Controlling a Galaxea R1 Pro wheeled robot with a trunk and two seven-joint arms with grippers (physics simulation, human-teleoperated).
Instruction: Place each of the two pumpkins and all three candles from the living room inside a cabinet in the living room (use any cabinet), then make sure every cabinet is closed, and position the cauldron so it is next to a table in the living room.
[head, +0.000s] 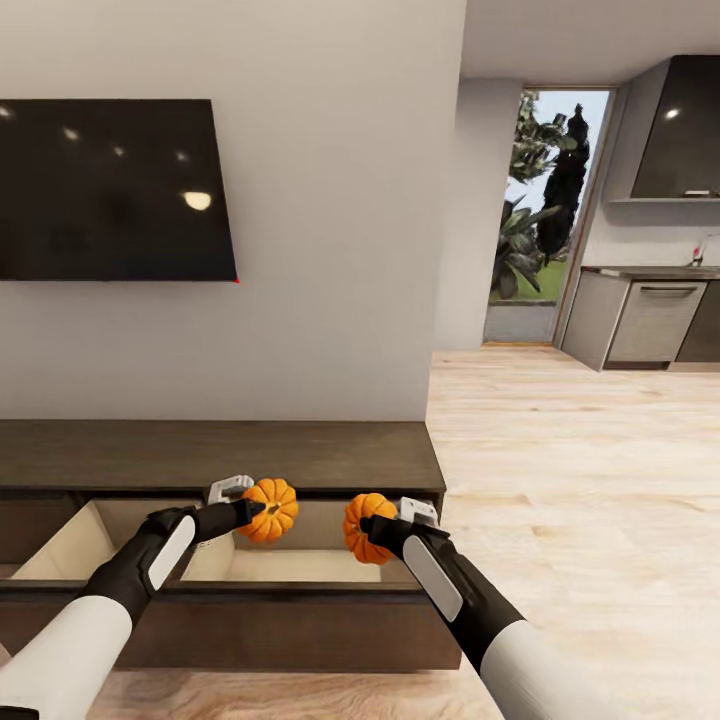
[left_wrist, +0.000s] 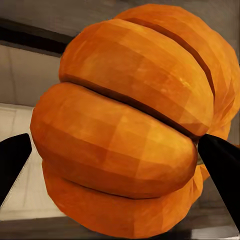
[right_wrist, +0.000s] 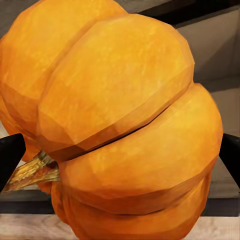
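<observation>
Pumpkins (head: 270, 509) (head: 362, 527) hang over the cabinet's (head: 220, 455) open drawer (head: 290, 566).

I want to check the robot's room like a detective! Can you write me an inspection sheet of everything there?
Surface: dark cabinet, one drawer open, inside bare.
Job's things: two pumpkins, left pumpkin and right pumpkin, both held above the drawer.
Clutter: nothing seen.
Grippers: left tool shut on one pumpkin, right tool shut on the other.
Cables: nothing seen.
Surroundings: TV on white wall, wood floor, kitchen units beyond.
</observation>
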